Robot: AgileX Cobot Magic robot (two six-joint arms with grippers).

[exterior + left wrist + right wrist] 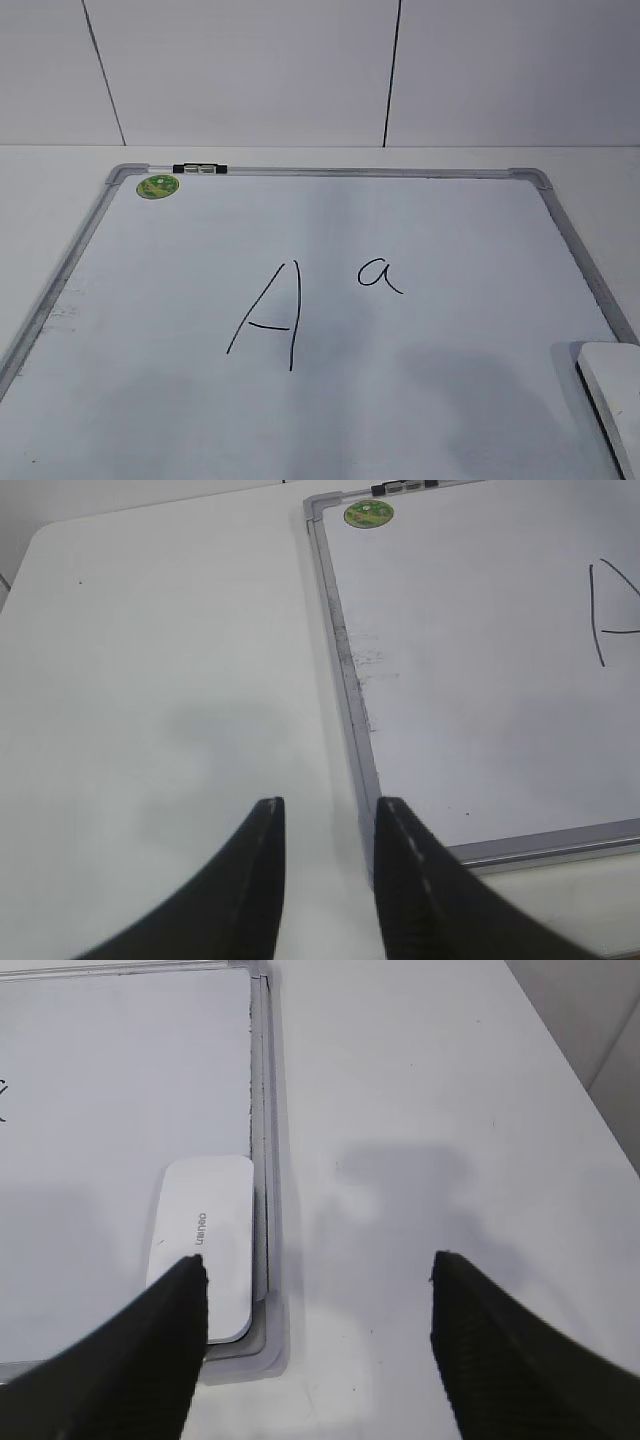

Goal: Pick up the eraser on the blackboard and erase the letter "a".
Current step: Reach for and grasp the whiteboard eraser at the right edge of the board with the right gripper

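Both grippers empty: right gripper (318,1270) spread wide above the table, eraser (203,1244) just off its left finger at the board's (120,1080) corner; left gripper (328,825) partly open over the board's (480,680) opposite edge. Pick-up not begun, so next the right likely shifts left and drops astride the eraser. Only the exterior view shows "a" (379,274); only the right wrist shows the whole eraser.

Handwritten in black marker on the blackboard (450,230): large capital "A" (268,315), small letter "a" (379,274) just to its right. Grey print "nusign", probably, on top of the eraser (203,1245), beside the right gripper's (318,1270) left fingertip. Round green sticker (368,514) at board corner, far ahead of the left gripper (328,812); print too small to read.
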